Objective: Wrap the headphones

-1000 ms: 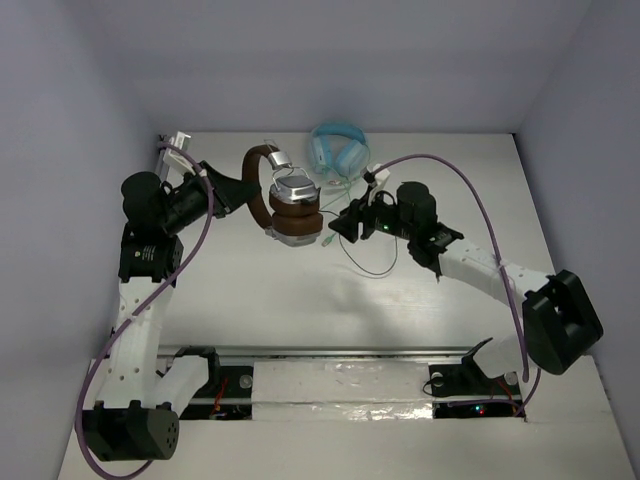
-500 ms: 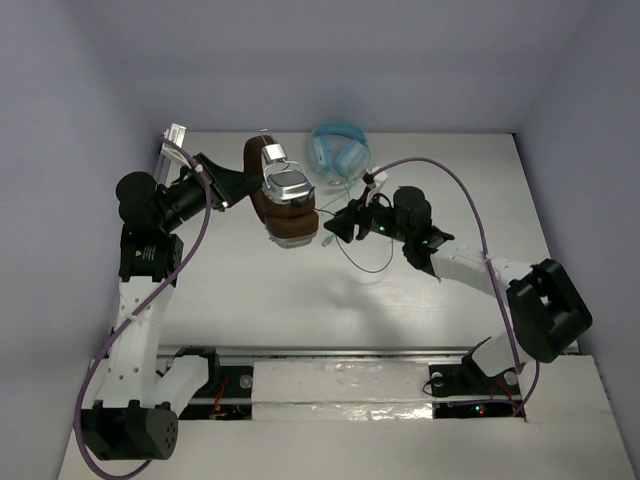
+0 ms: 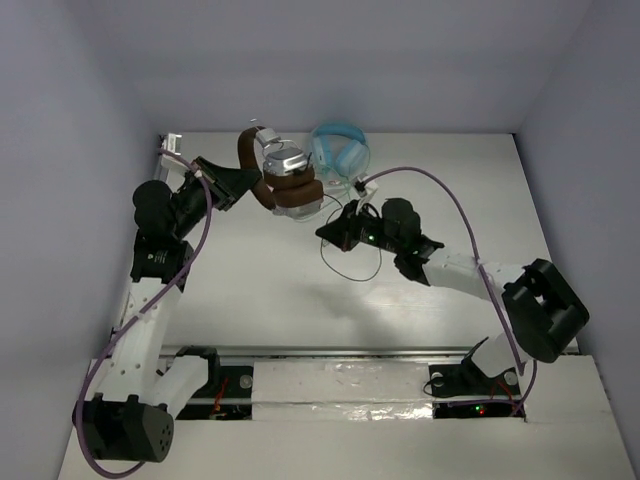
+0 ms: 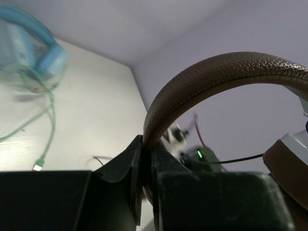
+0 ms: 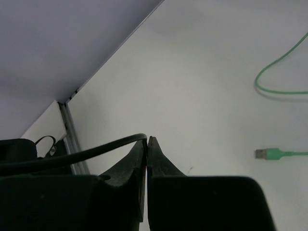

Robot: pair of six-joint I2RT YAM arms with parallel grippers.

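Observation:
The brown headphones hang in the air at the back of the table, silver earcups and brown cushions pressed together. My left gripper is shut on their brown headband, which arches up from between the jaws. The thin dark cable runs from the earcups down to my right gripper, which is shut on it at the fingertips. Below that, the cable hangs in a loose loop in the air.
Light blue headphones lie at the back, just right of the brown pair. Their pale green cable and plug trail on the white table close to my right gripper. Grey walls enclose the table on three sides.
My right gripper has closed on the dark cable and moved slightly left. My left arm has carried the headphones further toward the back, close to the blue pair.

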